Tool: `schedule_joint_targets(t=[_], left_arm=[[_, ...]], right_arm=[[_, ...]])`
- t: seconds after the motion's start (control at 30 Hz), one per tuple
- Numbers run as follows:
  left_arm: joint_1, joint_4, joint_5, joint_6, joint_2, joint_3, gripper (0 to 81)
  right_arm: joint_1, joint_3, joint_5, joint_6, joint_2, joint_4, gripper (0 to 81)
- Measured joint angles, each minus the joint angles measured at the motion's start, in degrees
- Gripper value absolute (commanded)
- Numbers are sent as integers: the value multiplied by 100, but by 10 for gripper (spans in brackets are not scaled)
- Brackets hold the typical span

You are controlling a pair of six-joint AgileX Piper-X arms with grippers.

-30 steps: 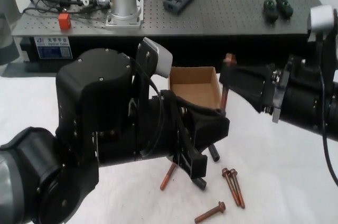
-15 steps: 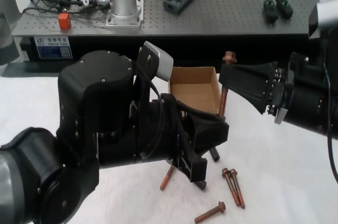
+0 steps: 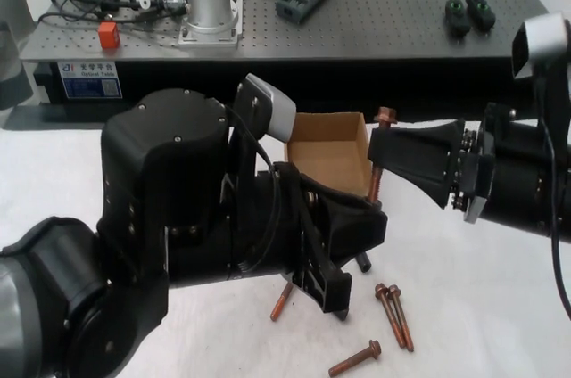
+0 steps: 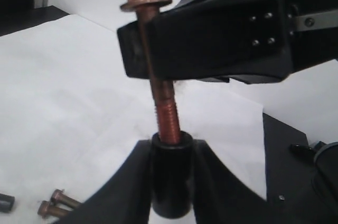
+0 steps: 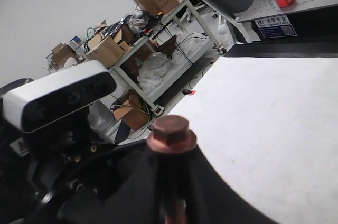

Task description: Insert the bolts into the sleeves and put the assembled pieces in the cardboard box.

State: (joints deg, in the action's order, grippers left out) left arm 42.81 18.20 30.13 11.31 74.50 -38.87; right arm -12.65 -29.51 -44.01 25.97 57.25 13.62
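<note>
Bolt (image 4: 165, 109) stands head up, pinched just under its head between the jaws of the right gripper (image 4: 138, 49). Its threaded tip already sits in the mouth of the sleeve (image 4: 171, 174), which the left gripper (image 4: 171, 197) clamps directly beneath. The axes look misaligned, so I judge that straightening the bolt before a push downward is called for.

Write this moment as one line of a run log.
left jaws: shut on sleeve | right jaws: shut on bolt | bolt tip: in sleeve mouth

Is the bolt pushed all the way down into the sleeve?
No, the bolt has just its tip in the sleeve, head well above.
</note>
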Motion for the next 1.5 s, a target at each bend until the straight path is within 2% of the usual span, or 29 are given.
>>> schedule_joint_targets(t=[0.07,0.1,0.3,0.33,0.5,0.6,0.63,0.77,0.87,0.9,0.97,1.1,1.37,1.43,1.5], left_arm=[[0,58,-121,-168,0,0,6],[0,107,-183,-256,0,0,6],[0,405,-656,-380,0,-15,6],[-18,410,-656,-380,13,-46,6],[-267,423,-1729,424,488,-559,6],[-582,-72,-1988,840,1351,-1587,6],[-740,-768,-2015,952,2032,-2518,6],[-952,-2405,-2025,904,3536,-4537,6],[-981,-3892,-2017,764,5150,-6661,6],[-981,-4103,-1989,746,5420,-7016,6],[-981,-4426,-1945,745,5868,-7605,6],[-981,-4823,-1822,777,6394,-8230,0],[-981,-5269,-1652,1007,6735,-8521,141],[-981,-5313,-1641,1039,6733,-8534,160],[-981,-5340,-1630,1041,6733,-8552,162]], right_arm=[[-12,0,-34,-24,0,-11,384],[-12,0,-50,-49,0,-12,416],[146,0,-67,-142,-49,-38,405],[237,0,-46,-143,-95,-87,405],[1060,0,217,-187,-644,-912,405],[1520,0,506,-212,-967,-1672,405],[1643,0,615,-225,-1023,-1885,405],[1884,0,1044,-389,-1112,-2755,405],[1896,0,1769,-799,-1112,-3504,405],[1896,0,2112,-958,-1082,-3842,405],[1878,0,2362,-1095,-998,-4168,405],[1762,0,2640,-1231,-658,-4519,405],[1113,-203,3153,-1304,669,-4477,405],[835,-452,3411,-1430,1280,-4370,405],[741,-565,3521,-1505,1505,-4346,405]])
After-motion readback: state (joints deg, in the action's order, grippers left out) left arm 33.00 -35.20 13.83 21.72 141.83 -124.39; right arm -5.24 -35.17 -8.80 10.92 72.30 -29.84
